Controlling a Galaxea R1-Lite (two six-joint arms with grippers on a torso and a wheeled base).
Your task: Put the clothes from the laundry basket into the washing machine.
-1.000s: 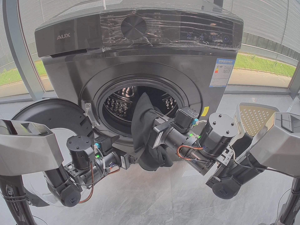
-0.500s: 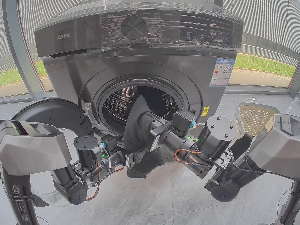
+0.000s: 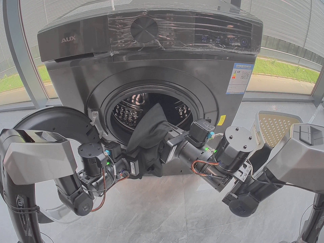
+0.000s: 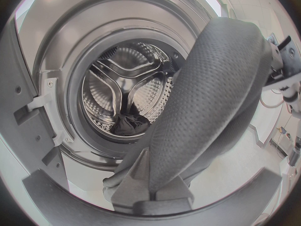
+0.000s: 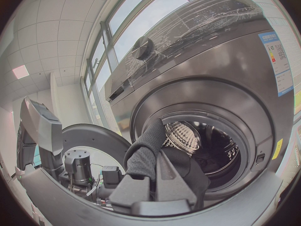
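Note:
The washing machine [image 3: 152, 68] stands in front of me with its drum [image 4: 125, 88] open. A black garment [image 3: 148, 132] hangs in front of the opening, stretched between my two grippers. My right gripper [image 5: 155, 179] is shut on its upper part at the drum's lower rim. My left gripper [image 4: 152, 185] is shut on its lower part, below and to the left of the opening. The cloth [image 4: 207, 88] runs from the left gripper's fingers up to the right gripper. Another dark garment [image 4: 130, 124] lies at the bottom of the drum.
The round door [image 3: 54, 122] is swung open at the left, close behind my left arm. A beige perforated laundry basket [image 3: 276, 125] stands on the floor at the right, partly hidden by my right arm. Pale floor tiles [image 3: 162, 213] lie in front of the machine.
My left arm has moved to the hanging garment and shut on its lower part. The drooping lower end is now gathered up off the floor. The right gripper has barely moved.

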